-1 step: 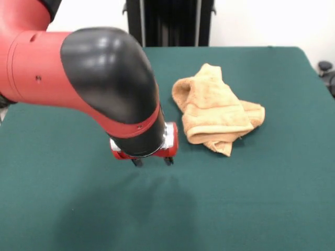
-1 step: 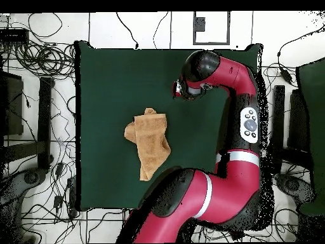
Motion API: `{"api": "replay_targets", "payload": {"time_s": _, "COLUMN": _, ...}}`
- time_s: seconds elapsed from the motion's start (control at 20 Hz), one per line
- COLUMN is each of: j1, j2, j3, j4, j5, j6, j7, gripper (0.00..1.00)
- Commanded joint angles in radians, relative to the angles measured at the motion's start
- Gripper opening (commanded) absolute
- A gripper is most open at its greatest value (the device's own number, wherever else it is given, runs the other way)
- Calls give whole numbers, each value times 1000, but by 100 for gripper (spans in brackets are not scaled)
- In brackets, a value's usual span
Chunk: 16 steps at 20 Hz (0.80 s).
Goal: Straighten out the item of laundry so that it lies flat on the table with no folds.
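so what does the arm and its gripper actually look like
The arm is built of glossy red tubular segments with rounded black joint covers. A white band rings one segment, and a grey panel with round buttons sits on the link seen from overhead. At the wrist a silver ring meets a red collar, below which the gripper shows two short black tips.

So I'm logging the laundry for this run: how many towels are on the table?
1. The towel lies crumpled on the green table, beside the gripper and apart from it. Nothing suggests another is hidden.
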Motion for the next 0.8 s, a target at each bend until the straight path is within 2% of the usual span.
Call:
{"api": "replay_targets", "payload": {"time_s": 0.05, "j1": 66, "j2": -49, "j3": -9, "j4": 200, "j5": -17, "j6": -108, "j7": 105, "gripper": 100}}
{"api": "replay_targets", "payload": {"time_s": 0.15, "j1": 67, "j2": -43, "j3": -5, "j4": 200, "j5": -3, "j6": -93, "j7": 111, "gripper": 100}}
{"api": "replay_targets", "payload": {"time_s": 0.4, "j1": 58, "j2": -5, "j3": 19, "j4": 172, "j5": 59, "j6": 53, "j7": 144, "gripper": 100}}
{"api": "replay_targets", "payload": {"time_s": 0.8, "j1": 62, "j2": 64, "j3": 38, "j4": 104, "j5": 110, "j6": 129, "j7": 163, "gripper": 100}}
